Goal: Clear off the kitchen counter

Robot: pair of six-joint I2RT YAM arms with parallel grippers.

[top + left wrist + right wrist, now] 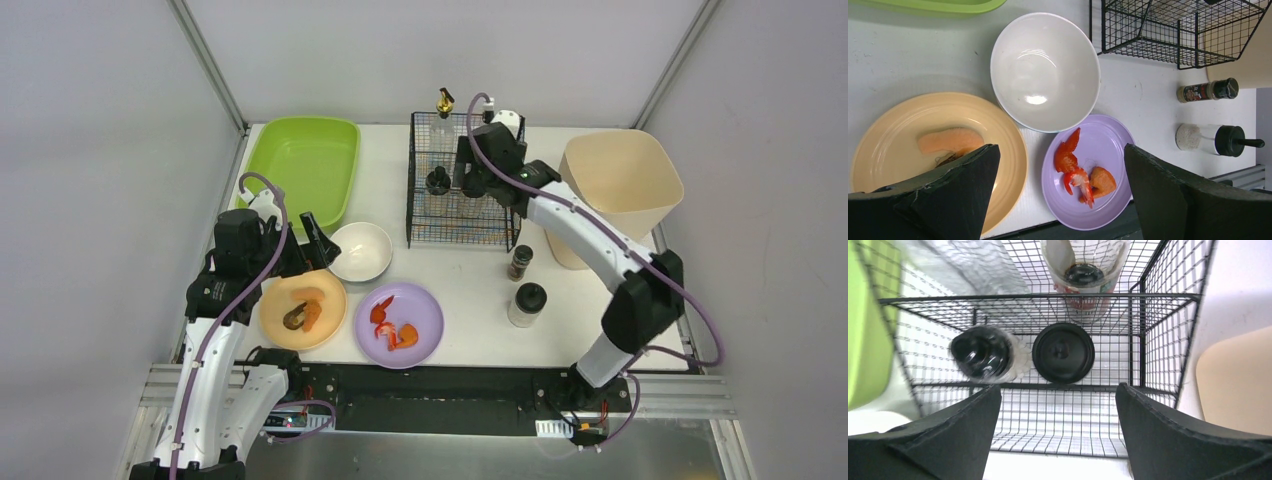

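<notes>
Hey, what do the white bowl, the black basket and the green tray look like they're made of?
White bowl: smooth and glossy with a bright highlight inside, probably glazed ceramic, possibly hard plastic. Black basket: thin crossing rods in a grid, looks like coated metal wire. Green tray: uniform colour, rounded moulded rim, soft sheen, most likely plastic.

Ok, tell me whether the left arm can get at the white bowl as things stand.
Probably yes: the left end effector hangs open close to the white bowl, which sits empty and uncovered, with nothing between them.
</notes>
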